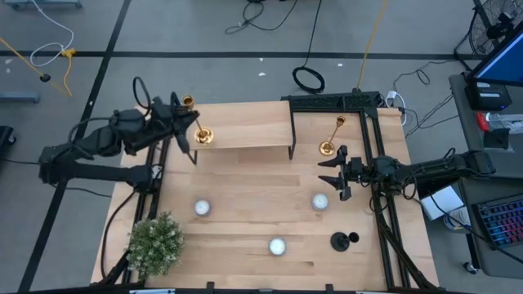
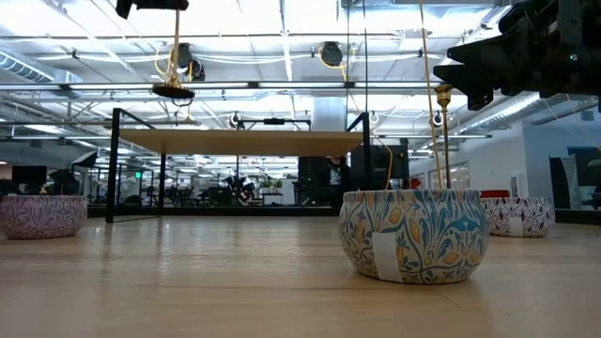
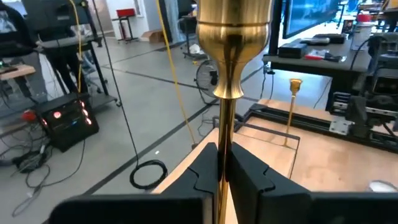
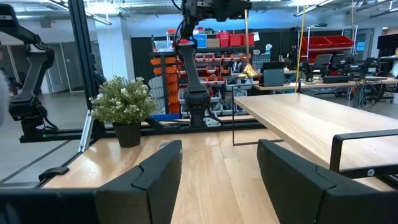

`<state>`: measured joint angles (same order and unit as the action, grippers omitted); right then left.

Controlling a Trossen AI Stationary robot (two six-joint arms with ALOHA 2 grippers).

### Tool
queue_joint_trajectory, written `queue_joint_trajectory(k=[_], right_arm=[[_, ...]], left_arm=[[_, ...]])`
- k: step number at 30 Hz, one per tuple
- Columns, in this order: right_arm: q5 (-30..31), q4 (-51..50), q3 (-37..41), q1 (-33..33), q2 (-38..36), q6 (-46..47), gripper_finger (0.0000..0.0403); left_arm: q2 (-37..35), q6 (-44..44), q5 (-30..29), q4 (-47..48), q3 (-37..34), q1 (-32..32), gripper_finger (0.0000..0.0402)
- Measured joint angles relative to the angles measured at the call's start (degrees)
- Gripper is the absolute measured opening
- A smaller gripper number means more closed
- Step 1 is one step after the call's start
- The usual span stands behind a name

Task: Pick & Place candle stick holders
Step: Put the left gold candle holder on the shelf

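On the left, the left gripper (image 1: 186, 124) pinches the thin stem of 1 gold candlestick (image 1: 197, 122) between its 2 fingers and holds it up in the air, above the left end of the raised wooden shelf (image 1: 245, 124), with the bushy green plant (image 1: 154, 242) down at the near left corner of the table (image 1: 245, 204). In the middle, 3 small round candle tins (image 1: 202, 208) sit apart on the table. On the right, the 2nd gold candlestick (image 1: 332, 137) stands upright just past the shelf's right end, the right gripper (image 1: 333, 173) hangs near it with its fingers spread wide and holding nothing, and the short black candlestick (image 1: 343, 240) stands upright near the front right edge.
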<state>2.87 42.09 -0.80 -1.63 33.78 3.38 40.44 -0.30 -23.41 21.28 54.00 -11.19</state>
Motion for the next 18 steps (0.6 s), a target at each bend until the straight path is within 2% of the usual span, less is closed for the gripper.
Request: queue_joint_trajectory(k=[10, 14, 18], right_arm=[[-0.02, -0.22, 0.0, 0.02, 0.0, -0.01, 0.0205], [-0.02, -0.26, 0.0, 0.0, 0.0, -0.01, 0.0205], [-0.02, -0.26, 0.0, 0.0, 0.0, -0.01, 0.0205]], left_arm=[[0.12, 2.17, 9.49, -0.22, -1.08, -12.91, 0.0017], [-0.04, 2.2, 12.49, -4.0, -5.16, -17.66, 0.0027], [0.09, 3.32, 16.68, -10.41, -9.01, -22.03, 0.0016]])
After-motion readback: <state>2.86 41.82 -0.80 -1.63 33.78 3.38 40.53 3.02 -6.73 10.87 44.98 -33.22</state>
